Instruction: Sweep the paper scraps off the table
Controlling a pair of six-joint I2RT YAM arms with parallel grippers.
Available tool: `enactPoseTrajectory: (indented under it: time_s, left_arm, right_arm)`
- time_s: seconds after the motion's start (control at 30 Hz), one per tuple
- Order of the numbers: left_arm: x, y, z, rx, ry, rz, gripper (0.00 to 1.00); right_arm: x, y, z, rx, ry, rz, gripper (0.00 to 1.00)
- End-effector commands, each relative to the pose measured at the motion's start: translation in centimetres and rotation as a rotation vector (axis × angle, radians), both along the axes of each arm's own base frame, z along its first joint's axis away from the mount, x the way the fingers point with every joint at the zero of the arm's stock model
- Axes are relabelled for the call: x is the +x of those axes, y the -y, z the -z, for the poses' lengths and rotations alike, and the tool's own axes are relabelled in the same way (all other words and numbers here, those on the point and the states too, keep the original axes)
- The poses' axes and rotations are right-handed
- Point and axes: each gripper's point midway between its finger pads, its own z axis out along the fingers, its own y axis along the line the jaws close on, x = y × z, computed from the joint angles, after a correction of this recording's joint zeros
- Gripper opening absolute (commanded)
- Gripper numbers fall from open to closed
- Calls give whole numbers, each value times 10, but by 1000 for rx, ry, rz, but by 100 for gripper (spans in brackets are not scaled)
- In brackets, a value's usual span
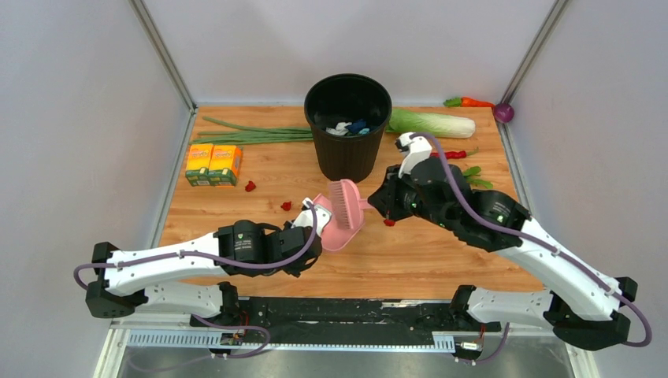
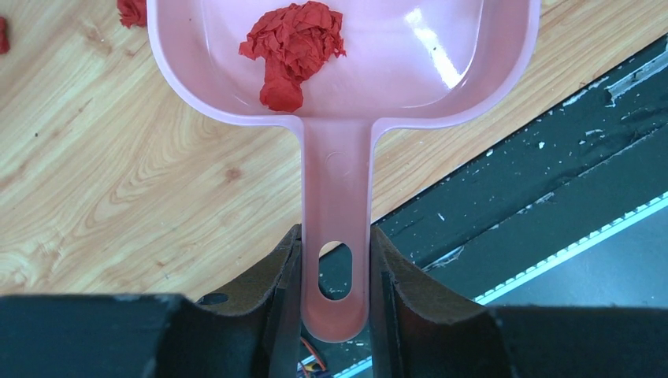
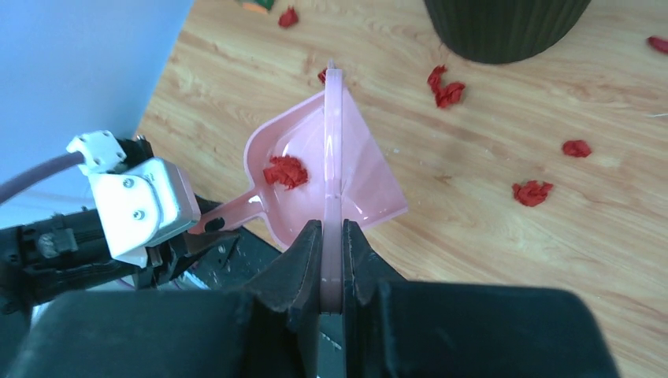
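At the centre of the overhead view, just below the black bin [image 1: 346, 153], the two arms meet over a pink dustpan [image 1: 340, 233]. The left gripper [image 2: 335, 260] is clamped on the dustpan's flat handle, one finger on each side by the hanging hole. This holds the pan low over the table [image 1: 425, 256] with its mouth turned away from that arm, ready to take what is pushed in. Whether its lip touches the wood I cannot tell. The right gripper [image 3: 332, 256] is clenched on the thin handle of a pink brush [image 1: 344, 203], which stands edge-on above the pan; judging by that pose, the bristles are set to drag litter over the lip. One crumpled red wad [image 2: 293, 47] sits inside the pan, toward its back wall. The other paper scraps [image 3: 532, 192] lie loose on the wood. A pair sits near the bin's foot at the top of the right wrist view, and two more are at the right of that frame. A few lie left of the pan in the overhead view, toward two orange cartons [image 1: 213, 164]. Most of the sweeping looks undone, and since the bits lie well apart, the pan will likely need moving to each cluster.
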Motion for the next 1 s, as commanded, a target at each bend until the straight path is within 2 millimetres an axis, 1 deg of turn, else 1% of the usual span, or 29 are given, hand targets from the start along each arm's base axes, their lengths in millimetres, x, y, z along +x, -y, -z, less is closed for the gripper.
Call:
enactPoseTrajectory:
  time_s: [0.0,0.07,0.1,0.17,0.27,0.3,0.33,0.37,0.4,0.43,0.47,0.5,0.53,0.57,0.6,0.67,0.7,0.73,0.77,0.8,0.83,0.87,0.93,0.97]
  left_arm:
    - [3,4,-25,-47,28,-7,0]
    - [4,6,-32,-64,29,-11,0]
    - [4,10,-39,-84,30,-10,0]
    - [4,14,-46,-93,30,-10,0]
    - [6,19,-57,-79,30,-12,0]
    - [8,26,-63,-84,34,-13,0]
    - [8,28,-66,-78,35,-11,0]
    - [11,35,-74,-90,40,-13,0]
    - [12,38,-78,-90,44,-11,0]
    - [14,47,-86,-103,45,-11,0]
    - [14,51,-88,-101,34,-3,0]
    - [17,59,-95,-108,32,-5,0]
    - [17,61,-96,-100,25,-3,0]
    - [20,69,-103,-113,25,-6,0]
    - [19,72,-103,-108,13,3,0]
    - [22,82,-113,-130,3,0,0]
    - [27,88,-121,-147,3,-10,0]
    - [30,93,-119,-138,-6,-19,0]
    - [34,94,-133,-169,0,-30,0]
    - [37,100,-132,-159,-9,-29,0]
    - [41,101,-146,-192,0,-33,0]
    - [44,109,-155,-217,-1,-28,0]
    - [55,116,-163,-243,-8,-38,0]
    - [57,120,-166,-263,-20,-31,0]
  right_arm:
    - [3,34,-66,157,109,137,0]
    - [3,52,-82,207,136,202,0]
    - [3,60,-88,231,144,230,0]
    - [2,77,-94,266,160,293,0]
    - [2,105,-90,289,156,405,0]
    - [2,116,-84,291,138,459,0]
    - [0,126,-80,297,128,499,0]
    - [-1,138,-76,305,117,547,0]
    - [-2,146,-74,313,109,581,0]
    - [-4,153,-71,323,104,603,0]
    - [-6,159,-69,333,100,620,0]
    - [-8,163,-64,332,93,628,0]
    - [-10,166,-62,342,85,634,0]
    - [-12,169,-58,346,74,641,0]
    - [-15,172,-55,353,62,644,0]
    - [-19,178,-50,356,44,658,0]
    - [-21,182,-48,356,36,668,0]
    - [-23,188,-43,346,27,689,0]
    - [-24,192,-40,343,17,708,0]
    - [-26,198,-35,334,2,731,0]
    - [-27,200,-32,322,-3,735,0]
    - [-28,199,-31,320,-5,731,0]
    - [-29,197,-26,325,-23,726,0]
    - [-29,194,-24,325,-32,725,0]
